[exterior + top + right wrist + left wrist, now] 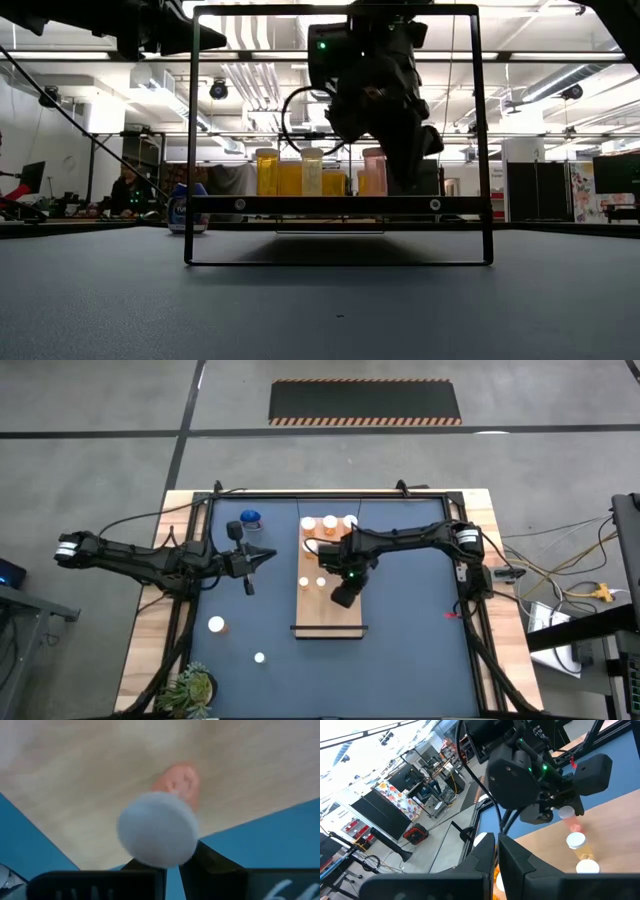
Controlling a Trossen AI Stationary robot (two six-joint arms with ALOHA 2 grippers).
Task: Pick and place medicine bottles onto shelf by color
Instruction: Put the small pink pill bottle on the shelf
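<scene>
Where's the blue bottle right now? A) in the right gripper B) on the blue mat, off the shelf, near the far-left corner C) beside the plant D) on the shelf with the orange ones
B: the blue bottle stands on the blue mat left of the shelf, apart from it; the right gripper, over the shelf, holds a white-capped pink bottle instead.

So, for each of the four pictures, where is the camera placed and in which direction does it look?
High view: above the table, looking straight down; both arms, shelf.
Low view: at table height, looking level under the shelf; right arm hangs from above.
Left wrist view: on the left arm, looking across to the right arm; own shut fingers.
Right wrist view: on the right arm, looking down; white-capped bottle in its fingers.
Shared: both wrist views show this bottle over the shelf.
</scene>
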